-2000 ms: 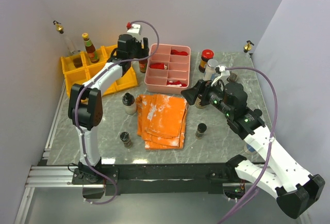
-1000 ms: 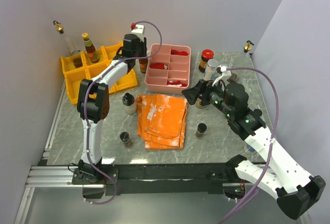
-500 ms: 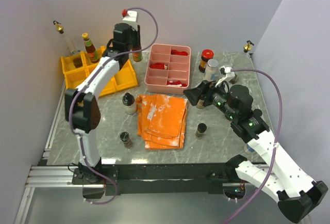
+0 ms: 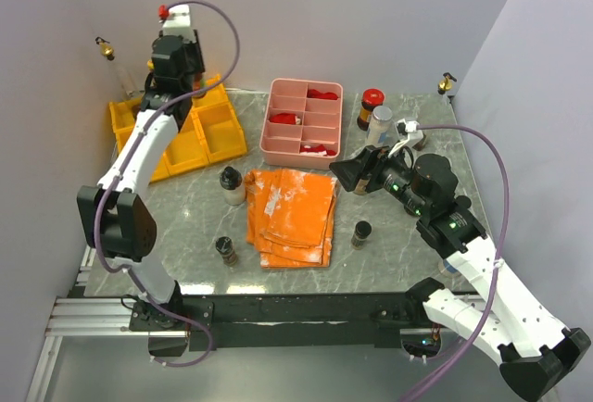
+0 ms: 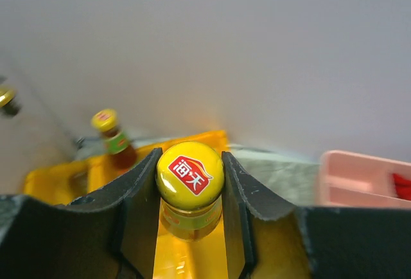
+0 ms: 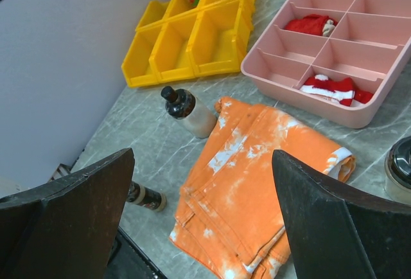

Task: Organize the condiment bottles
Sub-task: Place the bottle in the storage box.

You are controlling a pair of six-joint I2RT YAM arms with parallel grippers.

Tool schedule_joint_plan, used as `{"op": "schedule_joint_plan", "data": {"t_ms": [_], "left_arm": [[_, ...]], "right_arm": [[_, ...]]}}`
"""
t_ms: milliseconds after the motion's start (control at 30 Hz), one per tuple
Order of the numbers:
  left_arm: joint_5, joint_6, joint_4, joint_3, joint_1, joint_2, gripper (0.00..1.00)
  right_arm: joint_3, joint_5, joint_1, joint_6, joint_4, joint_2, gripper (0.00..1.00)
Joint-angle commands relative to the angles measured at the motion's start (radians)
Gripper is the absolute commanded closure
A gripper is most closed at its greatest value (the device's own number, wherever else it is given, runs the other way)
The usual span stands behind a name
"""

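Our left claw point(image 5: 190, 192) squeezes the yellow-capped bottle point(image 5: 190, 173) by its top, high over the yellow bins point(image 4: 222, 133), we think to drop it in a slot. Our right claw point(image 4: 345, 172) hangs wide apart, holding nothing, near the orange cloth point(image 4: 292, 212).

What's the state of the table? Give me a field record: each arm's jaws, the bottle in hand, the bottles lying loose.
left jaws: shut on a glass bottle with a yellow cap, over the yellow plastic bins
right jaws: open, empty, above the grey marbled table beside the orange folded cloth
in bins: one yellow-capped, green-labelled bottle
loose on table: black-capped pale bottle, two small dark jars, red-capped jar, silver-capped clear jar
pink divided plastic tray: red pieces, no bottles
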Motion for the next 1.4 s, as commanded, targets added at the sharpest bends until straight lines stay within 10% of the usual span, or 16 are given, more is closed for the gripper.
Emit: {"op": "schedule_joint_plan", "data": {"t_ms": [0, 1367], "left_arm": [[-0.044, -0.026, 0.131, 0.001, 0.091, -0.006, 0.99], [0.205, -0.143, 0.341, 0.062, 0.323, 0.356, 0.93]], "right_arm": [[0.009, -0.003, 0.003, 0.005, 0.050, -0.005, 0.05], [0.019, 0.056, 0.003, -0.016, 0.072, 0.127, 0.05]]}}
